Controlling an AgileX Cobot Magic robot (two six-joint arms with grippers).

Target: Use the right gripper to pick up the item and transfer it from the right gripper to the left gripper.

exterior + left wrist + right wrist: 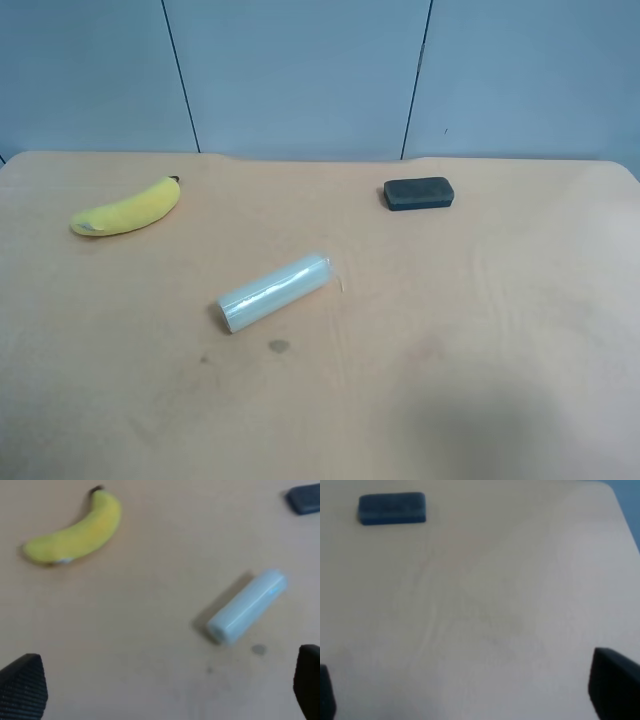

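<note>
Black right tool [470,692] agape, empty

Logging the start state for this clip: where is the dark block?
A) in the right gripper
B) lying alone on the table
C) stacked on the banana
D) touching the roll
B: the dark block lies alone on the table, apart from the banana and roll.

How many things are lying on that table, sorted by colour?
Yellow: 1, the banana
Pale translucent: 1, the roll
Dark: 1, the flat block
Total: 3, all resting apart from one another on the wooden table.
</note>
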